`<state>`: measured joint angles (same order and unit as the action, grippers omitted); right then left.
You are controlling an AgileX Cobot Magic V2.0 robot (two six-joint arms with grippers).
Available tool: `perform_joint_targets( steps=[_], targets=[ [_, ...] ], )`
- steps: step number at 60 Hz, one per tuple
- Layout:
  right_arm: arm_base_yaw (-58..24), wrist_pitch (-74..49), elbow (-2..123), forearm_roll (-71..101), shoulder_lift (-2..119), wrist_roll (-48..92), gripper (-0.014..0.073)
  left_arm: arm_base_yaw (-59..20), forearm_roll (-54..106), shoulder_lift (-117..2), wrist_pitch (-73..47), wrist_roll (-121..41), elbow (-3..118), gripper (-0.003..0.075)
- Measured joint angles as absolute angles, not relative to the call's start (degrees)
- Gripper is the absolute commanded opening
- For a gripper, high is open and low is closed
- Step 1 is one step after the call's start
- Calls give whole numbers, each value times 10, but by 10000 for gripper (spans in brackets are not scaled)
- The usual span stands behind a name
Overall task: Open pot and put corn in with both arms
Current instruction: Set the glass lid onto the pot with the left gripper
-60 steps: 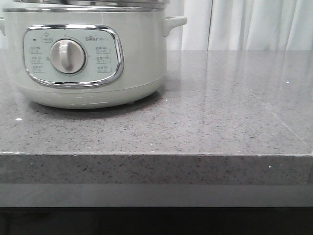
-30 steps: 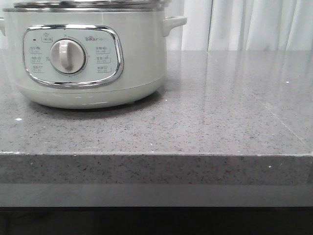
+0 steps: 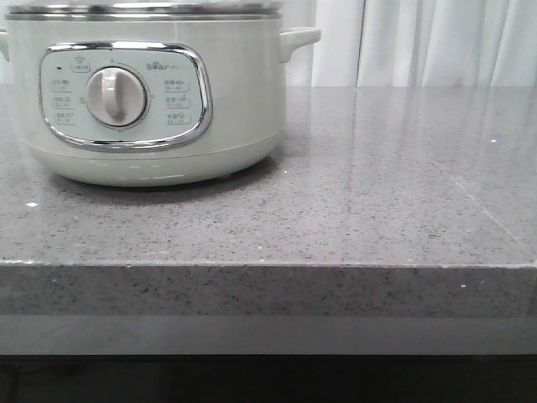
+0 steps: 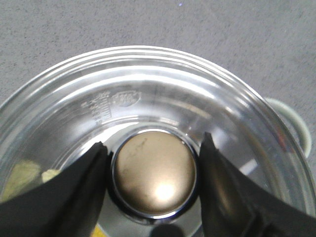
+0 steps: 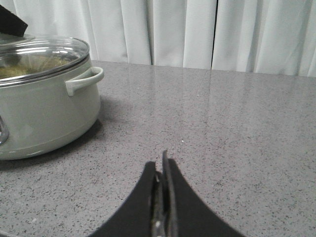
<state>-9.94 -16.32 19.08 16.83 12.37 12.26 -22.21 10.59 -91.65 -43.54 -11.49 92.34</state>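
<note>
Sitting near the counter's [image 3: 377, 193] left front edge, the pot [image 3: 151, 101] with glass lid [image 4: 148, 89] on, left gripper [image 4: 154, 170] clasping the lid's brass knob [image 4: 154, 173], right gripper [image 5: 162, 182] clenched empty above bare counter.

Grey speckled stone countertop [image 3: 377, 193], glossy, is carrying one item: large round pale grey-green electric pot [image 3: 235, 92] with chrome-framed dial panel, sitting directly on the surface at the left, casting a shadow underneath.
</note>
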Motion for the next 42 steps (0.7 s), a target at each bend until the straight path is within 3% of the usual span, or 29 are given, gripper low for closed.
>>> perform_joint_targets(
  steps=[26, 42],
  targets=[
    [-99, -163, 191, 168, 124, 123, -68, -222, 113, -917, -448, -115, 926, 233],
    [-99, -163, 191, 168, 124, 123, -68, -222, 111, -917, -443, -115, 926, 489]
  ],
)
